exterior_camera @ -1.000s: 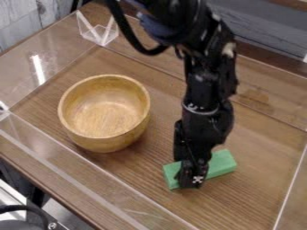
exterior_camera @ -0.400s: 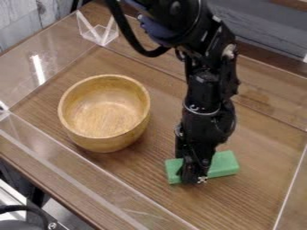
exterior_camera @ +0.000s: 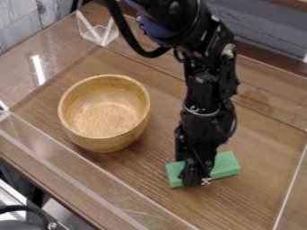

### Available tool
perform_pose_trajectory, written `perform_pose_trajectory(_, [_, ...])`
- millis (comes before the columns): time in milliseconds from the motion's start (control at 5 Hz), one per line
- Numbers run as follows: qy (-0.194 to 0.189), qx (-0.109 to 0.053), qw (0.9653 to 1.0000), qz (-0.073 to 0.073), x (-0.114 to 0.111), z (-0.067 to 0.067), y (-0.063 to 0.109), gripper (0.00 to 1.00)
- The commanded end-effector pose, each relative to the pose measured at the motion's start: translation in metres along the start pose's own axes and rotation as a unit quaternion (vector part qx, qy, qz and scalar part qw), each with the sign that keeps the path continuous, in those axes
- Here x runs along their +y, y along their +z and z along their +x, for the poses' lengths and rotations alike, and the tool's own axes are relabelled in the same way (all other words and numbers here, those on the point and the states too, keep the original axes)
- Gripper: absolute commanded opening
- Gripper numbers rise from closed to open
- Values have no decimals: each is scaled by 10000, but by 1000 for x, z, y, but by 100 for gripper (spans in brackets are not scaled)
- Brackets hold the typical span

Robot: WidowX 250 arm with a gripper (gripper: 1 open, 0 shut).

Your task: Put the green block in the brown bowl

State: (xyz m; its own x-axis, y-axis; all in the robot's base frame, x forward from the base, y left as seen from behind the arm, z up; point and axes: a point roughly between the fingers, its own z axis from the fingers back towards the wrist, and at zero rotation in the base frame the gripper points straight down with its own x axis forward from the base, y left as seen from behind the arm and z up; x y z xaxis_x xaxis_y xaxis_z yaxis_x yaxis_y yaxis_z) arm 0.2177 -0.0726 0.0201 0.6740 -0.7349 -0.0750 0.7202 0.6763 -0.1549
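Green block [exterior_camera: 217, 167]: bright green bar, lying flat on the wooden worktop [exterior_camera: 144, 63] near its front right edge, just to the right of the brown bowl [exterior_camera: 106, 110] and apart from it. Arm's gripper [exterior_camera: 197, 172] stands over the block's left half, pointing straight down; the jaws appear closed on the green block across its narrow side, the block not yet lifted.

Brown bowl: round, wooden, thick-walled, empty, toward the front left of the worktop.

Risks, as judged:
- Grip sits off the block's middle, so on lifting the longer right end may sag or swivel in the jaws.
- A shallow hold may let the block slip out mid-carry.
- A low carry may knock the block against the bowl's thick rim, shoving the bowl or dislodging the block.
- Release over the rim rather than the hollow may leave the block perched or tipped outside.
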Motion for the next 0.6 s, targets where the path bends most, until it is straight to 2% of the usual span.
perform_pose_trajectory(0, [61,-32,9999,-76,-8,1,3,0])
perform_pose_trajectory(400, [353,-67,9990,-278,-16,-1,6,0])
